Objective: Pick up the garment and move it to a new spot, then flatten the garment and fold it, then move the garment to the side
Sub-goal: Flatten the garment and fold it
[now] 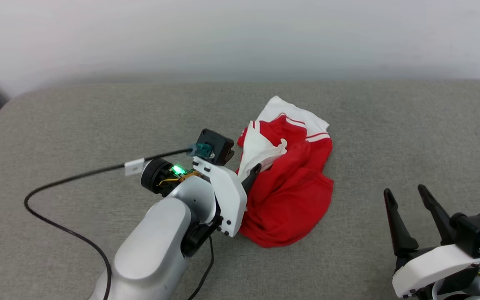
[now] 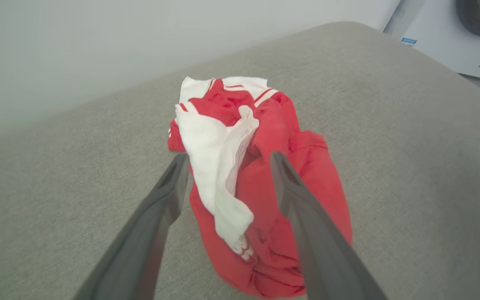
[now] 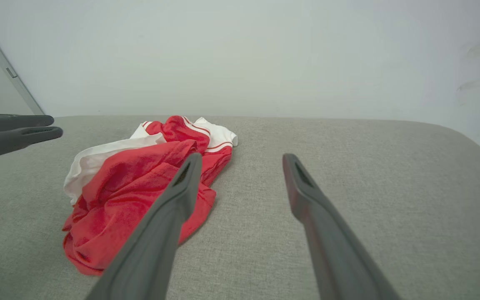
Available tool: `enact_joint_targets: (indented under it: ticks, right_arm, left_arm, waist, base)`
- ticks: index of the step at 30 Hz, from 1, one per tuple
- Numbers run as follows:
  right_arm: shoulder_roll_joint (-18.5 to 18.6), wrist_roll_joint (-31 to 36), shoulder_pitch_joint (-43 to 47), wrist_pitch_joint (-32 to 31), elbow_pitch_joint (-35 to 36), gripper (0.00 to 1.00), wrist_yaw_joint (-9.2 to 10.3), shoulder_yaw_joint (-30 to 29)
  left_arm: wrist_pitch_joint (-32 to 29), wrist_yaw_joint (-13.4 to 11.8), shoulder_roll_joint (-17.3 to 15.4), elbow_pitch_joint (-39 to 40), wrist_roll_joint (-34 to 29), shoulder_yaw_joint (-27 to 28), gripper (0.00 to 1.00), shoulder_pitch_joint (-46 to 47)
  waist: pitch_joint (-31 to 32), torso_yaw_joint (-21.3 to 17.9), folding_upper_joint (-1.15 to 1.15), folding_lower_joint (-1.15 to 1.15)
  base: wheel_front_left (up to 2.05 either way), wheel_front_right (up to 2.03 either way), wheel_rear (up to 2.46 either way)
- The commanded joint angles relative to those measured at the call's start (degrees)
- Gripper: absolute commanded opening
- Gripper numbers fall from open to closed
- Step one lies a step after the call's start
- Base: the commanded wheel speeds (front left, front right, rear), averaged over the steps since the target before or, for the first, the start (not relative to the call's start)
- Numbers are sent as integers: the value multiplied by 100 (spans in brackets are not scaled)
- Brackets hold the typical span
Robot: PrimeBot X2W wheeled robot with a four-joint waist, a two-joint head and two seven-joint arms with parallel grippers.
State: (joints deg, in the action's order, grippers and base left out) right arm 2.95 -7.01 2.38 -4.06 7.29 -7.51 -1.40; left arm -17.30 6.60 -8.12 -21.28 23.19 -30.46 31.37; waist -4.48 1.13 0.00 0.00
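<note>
- The left arm [image 1: 161,233] reaches from the near left toward the centre. The left gripper [image 2: 228,160] has its jaws spread wide.
- The right gripper [image 1: 406,193] sits near right, fingers apart and pointing far.

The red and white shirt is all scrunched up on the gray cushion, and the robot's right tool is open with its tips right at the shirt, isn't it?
No, that is the left tool. The left wrist view shows it open, tips right at the scrunched-up shirt on the gray cushion. The right tool is open too, but off to the side.
</note>
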Motion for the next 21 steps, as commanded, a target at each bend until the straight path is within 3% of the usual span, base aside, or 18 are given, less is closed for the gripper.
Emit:
enact_joint_targets:
  ticks: [1,8,9,10,11,21]
  right_arm:
    - [-11,-22,-89,40,-35,100,4,54]
    - [-11,-76,-222,159,-192,100,4,150]
    - [-11,-88,-232,175,-214,100,4,151]
    - [-11,-89,-245,193,-231,100,4,152]
    - [-11,-100,-256,204,-247,100,4,150]
    - [-12,-93,-281,253,-327,100,4,20]
  left_arm:
    - [-269,38,1,-270,99,-80,100,177]
    - [-1130,81,-108,-1121,491,-398,100,694]
    - [-1189,81,-118,-1184,540,-427,96,737]
    - [-1201,83,-135,-1224,563,-456,33,792]
    - [-1190,85,-147,-1259,587,-483,0,833]
    - [-525,35,-269,-1246,600,-400,0,1010]
  waist:
    - [-198,-148,0,0]
    - [-410,-359,0,0]
    - [-426,-370,0,0]
    - [-445,-379,0,0]
    - [-459,-385,0,0]
    - [-417,-148,0,0]
  base:
    - [0,0,0]
    - [0,0,0]
    - [0,0,0]
    - [0,0,0]
    - [0,0,0]
    - [0,0,0]
